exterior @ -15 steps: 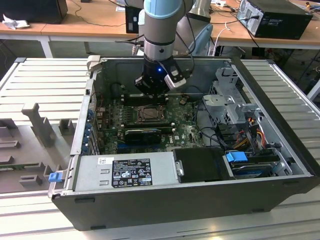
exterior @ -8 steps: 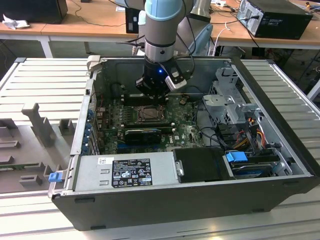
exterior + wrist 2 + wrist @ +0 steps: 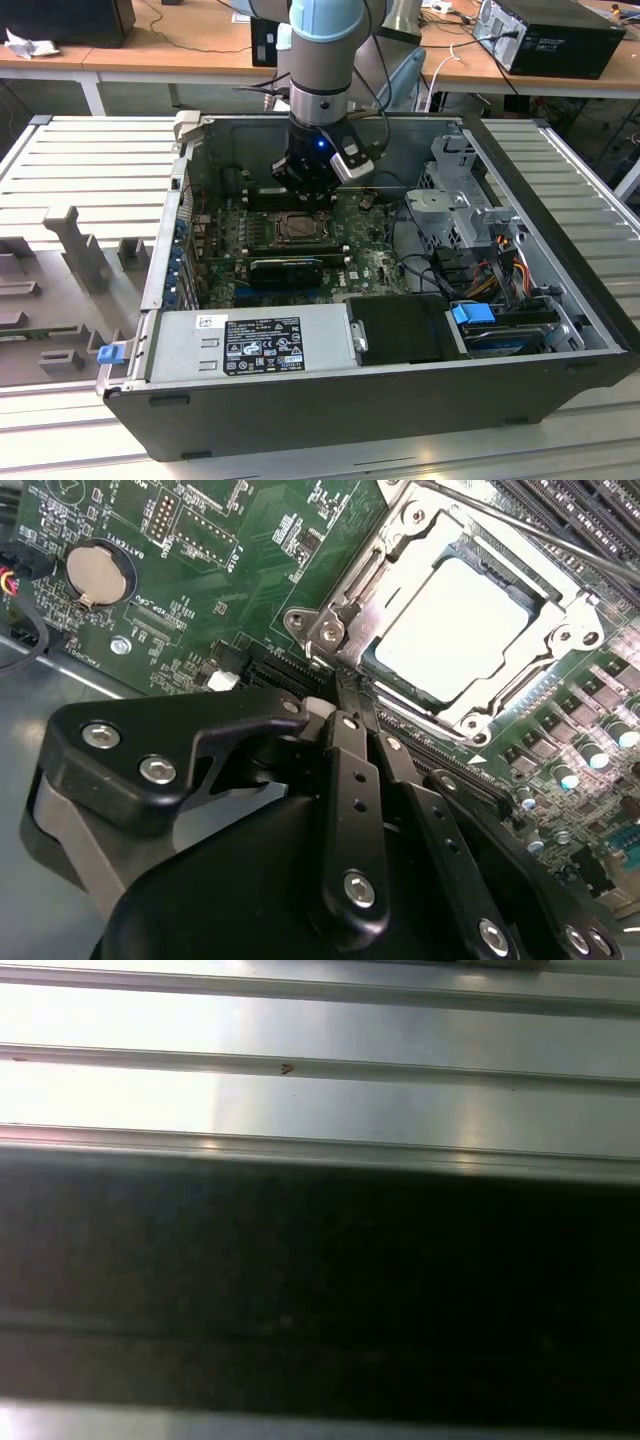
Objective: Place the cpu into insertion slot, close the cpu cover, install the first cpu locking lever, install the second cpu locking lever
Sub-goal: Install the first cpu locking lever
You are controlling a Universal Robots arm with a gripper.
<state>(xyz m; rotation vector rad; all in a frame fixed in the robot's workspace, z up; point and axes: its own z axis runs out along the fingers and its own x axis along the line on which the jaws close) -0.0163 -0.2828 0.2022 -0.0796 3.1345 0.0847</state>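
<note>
Fingers [image 3: 352, 770] of the gripper [image 3: 362, 730] come first in the second wrist view. We see them pressed together, holding nothing. Just past them the cpu [image 3: 455, 620] lies flat in the insertion slot [image 3: 372, 665], with the cpu cover [image 3: 400, 550] down around it. We think the thin, stiff cover is best pushed at its edge.
</note>
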